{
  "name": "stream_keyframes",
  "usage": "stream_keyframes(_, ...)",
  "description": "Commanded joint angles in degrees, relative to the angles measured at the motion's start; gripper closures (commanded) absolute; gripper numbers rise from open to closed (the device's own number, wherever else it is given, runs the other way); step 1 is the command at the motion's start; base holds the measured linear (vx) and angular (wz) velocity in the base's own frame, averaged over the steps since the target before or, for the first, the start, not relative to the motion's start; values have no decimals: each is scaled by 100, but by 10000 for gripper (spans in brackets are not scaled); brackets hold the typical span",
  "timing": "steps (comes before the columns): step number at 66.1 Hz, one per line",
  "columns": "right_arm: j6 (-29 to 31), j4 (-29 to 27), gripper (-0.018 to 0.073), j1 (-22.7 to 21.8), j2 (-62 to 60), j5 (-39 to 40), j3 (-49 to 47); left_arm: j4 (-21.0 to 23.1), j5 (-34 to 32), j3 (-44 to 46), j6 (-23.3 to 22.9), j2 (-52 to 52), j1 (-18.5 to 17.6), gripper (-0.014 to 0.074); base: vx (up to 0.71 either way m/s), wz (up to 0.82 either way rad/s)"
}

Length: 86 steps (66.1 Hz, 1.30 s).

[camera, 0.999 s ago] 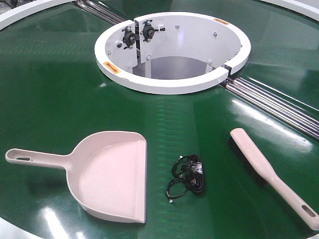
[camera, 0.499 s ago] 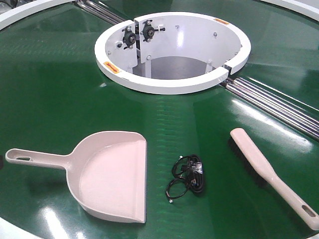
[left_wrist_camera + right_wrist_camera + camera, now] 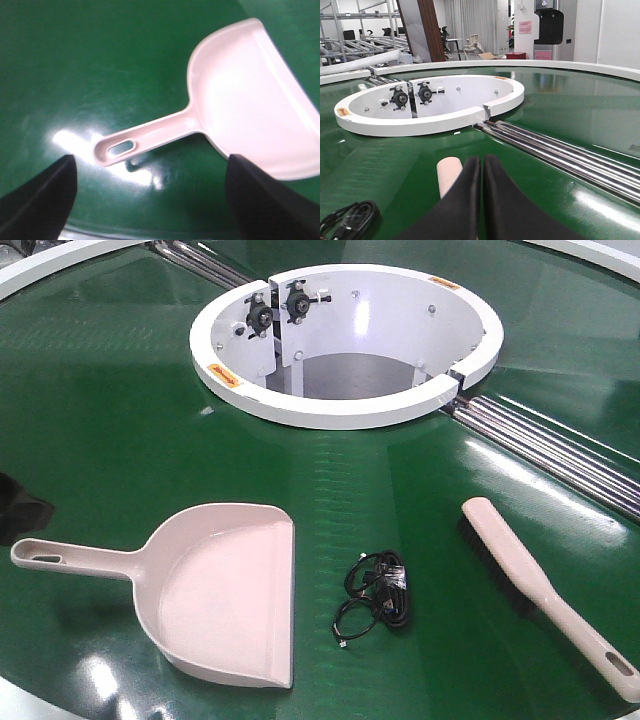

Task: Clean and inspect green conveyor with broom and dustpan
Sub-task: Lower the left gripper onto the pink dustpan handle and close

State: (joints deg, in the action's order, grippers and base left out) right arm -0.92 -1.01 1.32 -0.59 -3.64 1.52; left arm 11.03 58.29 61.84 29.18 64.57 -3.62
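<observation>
The green conveyor (image 3: 120,400) fills the front view. The pale pink dustpan (image 3: 220,590) lies flat on it at front left, its handle (image 3: 70,558) pointing left. The broom (image 3: 530,580) lies at front right, bristles down. My left gripper (image 3: 150,200) is open and empty, and hovers just short of the dustpan's handle end (image 3: 117,148). A dark part of it shows at the left edge of the front view (image 3: 20,508). My right gripper (image 3: 482,161) is shut and empty, held level and well up, with the broom's rounded tip (image 3: 449,174) just beyond its fingers.
A coiled black cable (image 3: 378,595) lies between dustpan and broom; it also shows in the right wrist view (image 3: 347,215). The large white ring opening (image 3: 345,410) sits behind them. Steel roller strips (image 3: 560,455) run to the right. The belt's white rim (image 3: 150,234) is near the left gripper.
A dark part of my left gripper has come into the front view at the left edge, near the dustpan's handle. Dustpan, broom and cable have not moved.
</observation>
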Motion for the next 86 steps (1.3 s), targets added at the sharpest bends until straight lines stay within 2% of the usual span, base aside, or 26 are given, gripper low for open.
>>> stream_keyframes(1, 13, 24, 569, -33, -101, 402, 126, 422, 222, 584, 930, 471, -13, 38, 0, 0)
stream_keyframes(13, 13, 24, 569, -33, -101, 402, 126, 649, 398, 1086, 2445, 1322, -25, 38, 0, 0)
stream_keyframes(21, 13, 24, 569, -33, -101, 402, 126, 643, 371, 1141, 3404, 1615, -177, 38, 0, 0)
stream_keyframes(29, 13, 24, 569, -33, -101, 402, 126, 246, 339, 1141, 4347, 1789, -522, 38, 0, 0)
stream_keyframes(33, 13, 24, 569, -33, -101, 402, 126, -47, 287, 1141, 4615, 1844, -702, 38, 0, 0)
stream_keyframes(37, 13, 24, 569, -33, -101, 402, 126, -419, 204, 1141, 4625, 1919, -850, 38, 0, 0)
stream_keyframes(42, 13, 24, 569, -33, -101, 402, 126, -567, 211, 1141, 4607, 2045, -935, 38, 0, 0)
stream_keyframes(56, 13, 24, 569, -33, -101, 402, 126, -613, 429, 1141, 4608, 2482, -937, 38, 0, 0)
stream_keyframes(86, 13, 24, 569, -33, -101, 402, 126, -782, 386, 1141, 4608, 3249, -937, 38, 0, 0)
